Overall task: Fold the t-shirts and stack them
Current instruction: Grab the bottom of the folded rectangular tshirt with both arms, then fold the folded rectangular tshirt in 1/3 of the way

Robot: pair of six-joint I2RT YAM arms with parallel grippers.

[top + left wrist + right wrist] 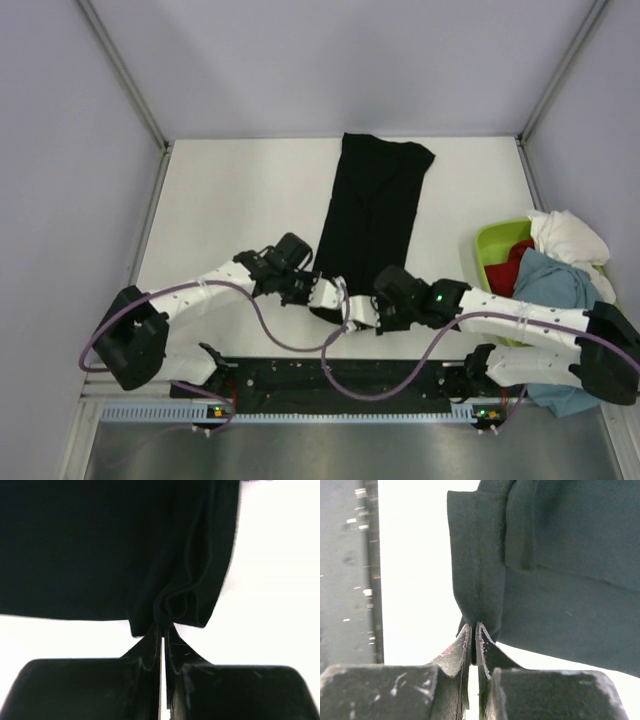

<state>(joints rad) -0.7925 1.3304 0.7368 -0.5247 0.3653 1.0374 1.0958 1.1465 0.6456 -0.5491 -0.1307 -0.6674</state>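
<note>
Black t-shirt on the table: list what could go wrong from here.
1. The left jaws pinch only a small bunched corner of the black cloth t-shirt; it may slip out on lifting.
2. The right jaws hold only the hem edge, so an uneven pull could skew the fold.
3. The right arm crosses over the dusty teal-blue t-shirt spilling from the lime-green plastic basket; a swing could drag it.

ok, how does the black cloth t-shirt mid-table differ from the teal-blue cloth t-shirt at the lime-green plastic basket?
Pose: the black cloth t-shirt lies flat as a long narrow strip on the white table; the teal-blue cloth t-shirt is crumpled, spilling from the lime-green plastic basket. Grip: the left gripper and right gripper are both shut on the black one's near end; nothing holds the teal-blue one. Both are plain soft cloth.
</note>
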